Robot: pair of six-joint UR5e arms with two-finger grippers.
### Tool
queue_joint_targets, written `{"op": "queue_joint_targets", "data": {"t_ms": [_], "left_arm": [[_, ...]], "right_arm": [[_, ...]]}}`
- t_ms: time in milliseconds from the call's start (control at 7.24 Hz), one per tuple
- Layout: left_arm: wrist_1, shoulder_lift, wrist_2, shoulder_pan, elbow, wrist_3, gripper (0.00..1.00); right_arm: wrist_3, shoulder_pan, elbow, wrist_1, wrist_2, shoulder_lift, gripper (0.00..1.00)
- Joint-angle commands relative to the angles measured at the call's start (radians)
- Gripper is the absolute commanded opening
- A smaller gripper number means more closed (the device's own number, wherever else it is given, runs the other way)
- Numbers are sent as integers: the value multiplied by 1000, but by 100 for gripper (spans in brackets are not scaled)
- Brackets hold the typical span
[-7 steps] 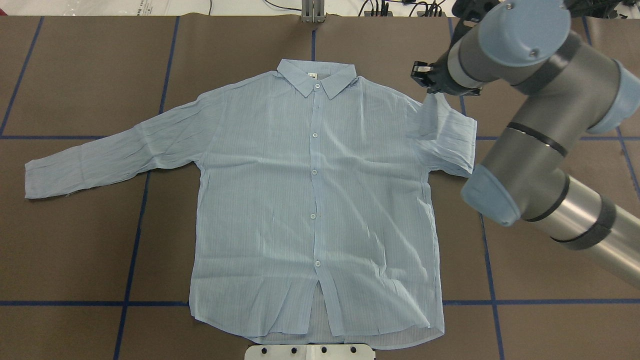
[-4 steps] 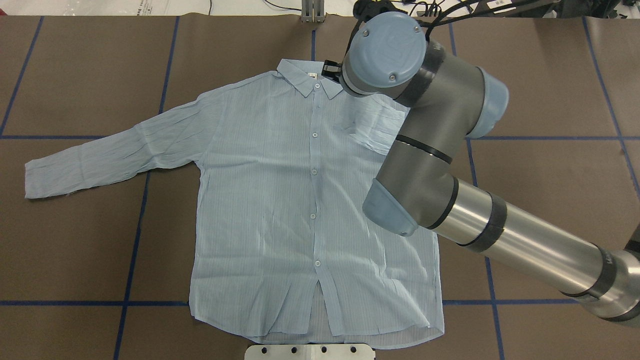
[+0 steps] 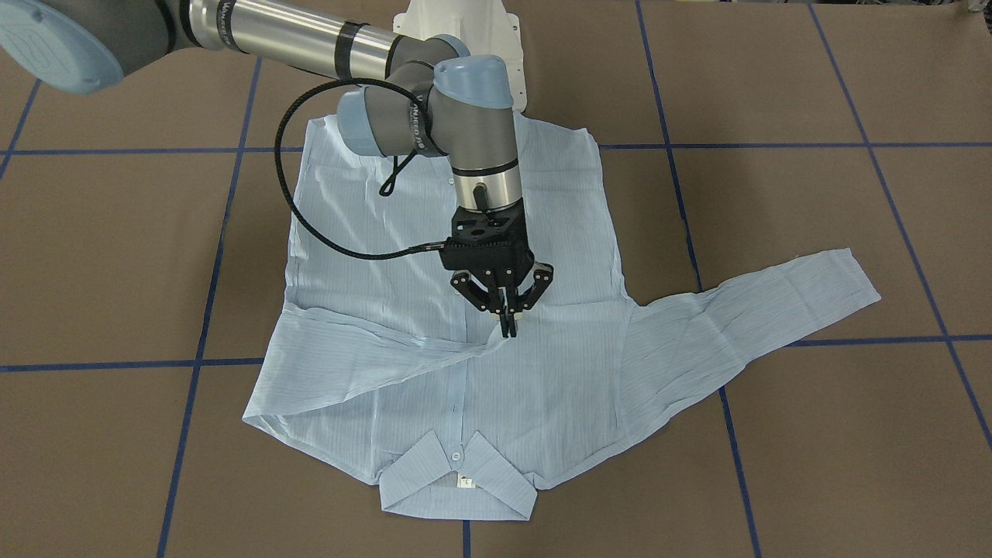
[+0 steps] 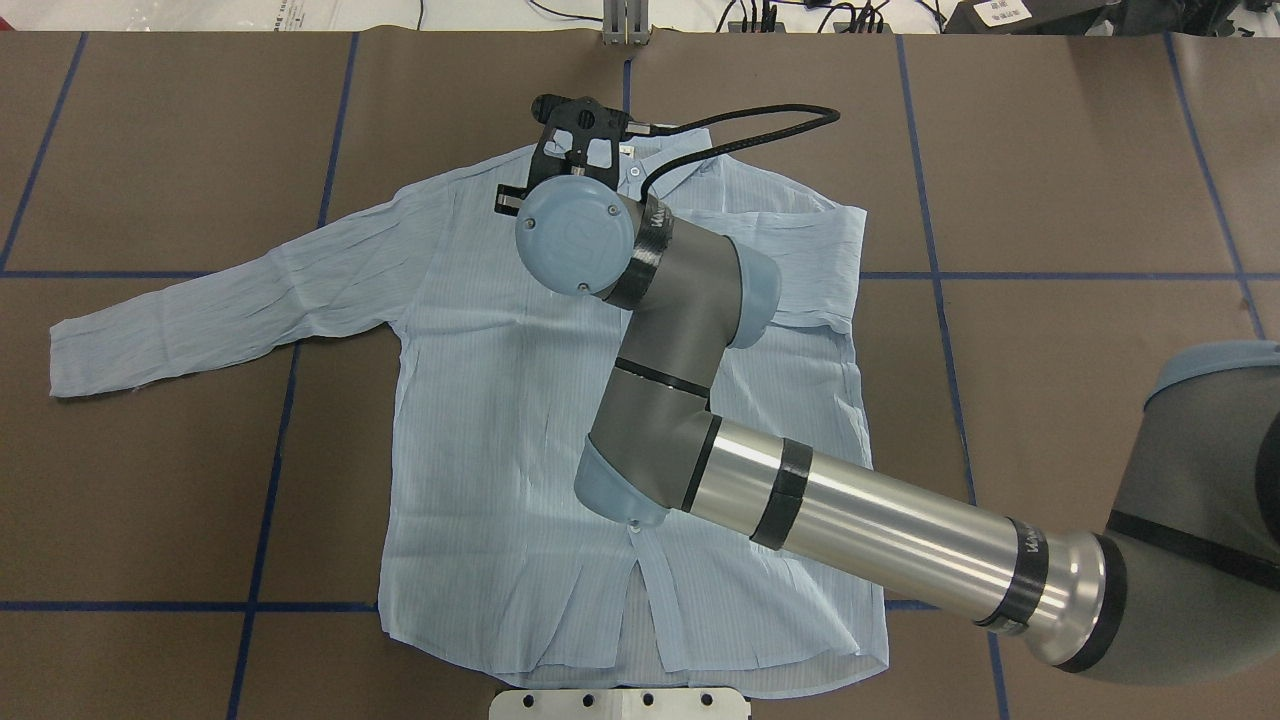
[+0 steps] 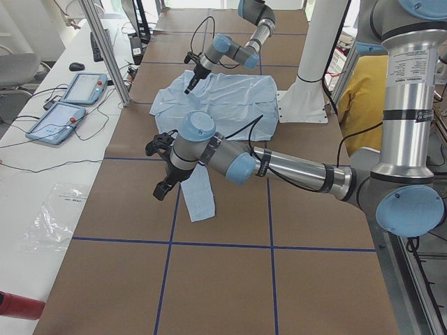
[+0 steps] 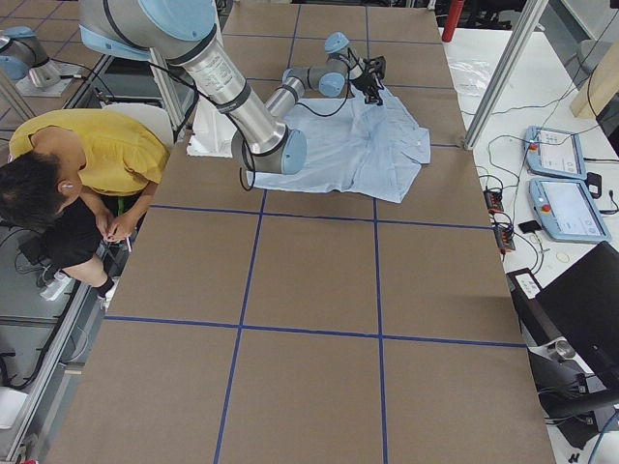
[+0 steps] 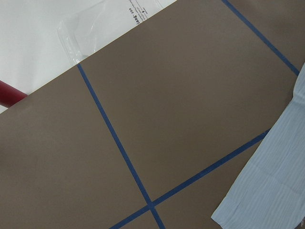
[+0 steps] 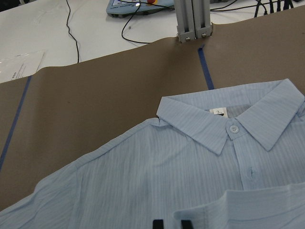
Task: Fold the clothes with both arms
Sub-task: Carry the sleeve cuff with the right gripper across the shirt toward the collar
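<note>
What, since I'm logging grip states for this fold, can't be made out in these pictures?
- Left pincer: it shows only in the exterior left view, and small, so open or shut cannot be told. Its own wrist view shows no fingers.
- Right pincer: in the overhead view the right arm covers its fingertips.
- Shirt: in the overhead view the same arm hides most front buttons and the folded sleeve's cuff.

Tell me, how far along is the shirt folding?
Early days. Done: one sleeve lies folded across the chest of the shirt. In hand: the right tool pinches that sleeve's cuff there. To do: the other sleeve lies spread out flat, the left tool hovering by its end, and the body is unfolded.
</note>
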Motion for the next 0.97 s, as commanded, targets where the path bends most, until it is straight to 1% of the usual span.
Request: {"op": "queue_joint_targets", "data": {"t_ms": [0,276,415,553,691,829], "left_arm": [[0,-1,0,1,1,-1,100],[0,-9,-1,1,4,-3,100],[-21,-19,-3,3,10,-25,100],[-128,-21,-3,5,43,-79,100],[-261,-17,-5,18,132,-189,100],[-443,-4,-15,58,233,-285,100]], "right_arm": [[1,-31,-35,1,-30,55,100],[-1,-9,-35,-8,-5,81,100],[-2,50,-32,-87,101,82,100],[-28,127,-21,-177,242,74,100],[-95,209,43,-254,354,36,100],[-172,291,180,-326,462,-57,100]]}}
